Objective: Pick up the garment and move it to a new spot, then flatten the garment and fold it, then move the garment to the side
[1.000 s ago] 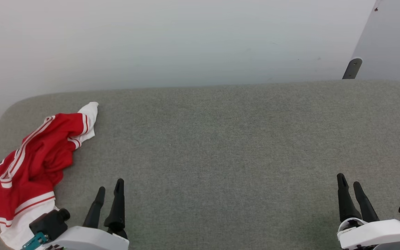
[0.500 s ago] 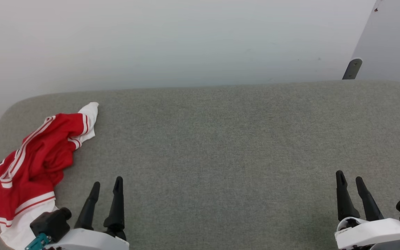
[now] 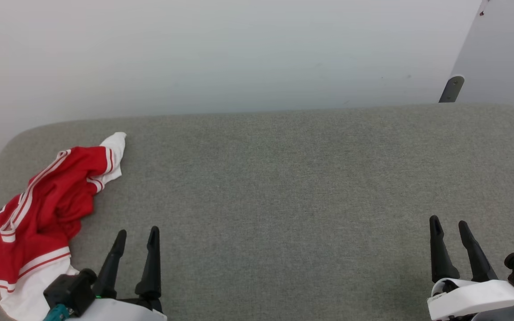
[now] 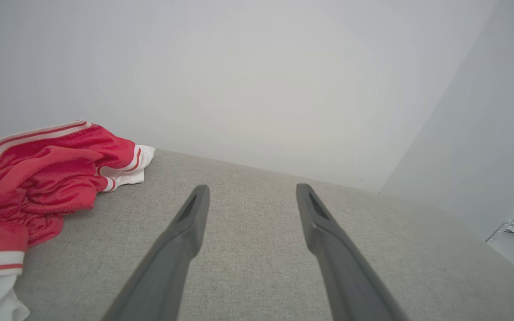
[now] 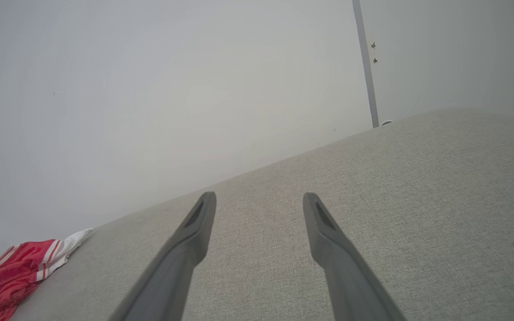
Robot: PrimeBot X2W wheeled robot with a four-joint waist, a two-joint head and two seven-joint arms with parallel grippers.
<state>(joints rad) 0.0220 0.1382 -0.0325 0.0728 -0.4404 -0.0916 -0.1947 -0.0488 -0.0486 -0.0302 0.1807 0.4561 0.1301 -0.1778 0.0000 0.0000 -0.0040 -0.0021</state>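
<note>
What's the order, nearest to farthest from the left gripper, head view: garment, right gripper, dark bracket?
1. Garment, just left of the left gripper.
2. Right gripper, near right of table.
3. Dark bracket, far right, beyond table.

Quick count, nothing fancy. One garment (image 3: 38,209), bunched along the left edge of the worktop (image 3: 283,178), down toward the front-left corner. One worktop, grey and fabric-covered. Two grippers at the front edge: the left gripper (image 3: 137,230) just beside the garment and the right gripper (image 3: 449,221) by the front-right corner. Two dark fingers (image 3: 152,258) on each, so four total. One small dark bracket (image 3: 451,88) behind the far right corner.
</note>
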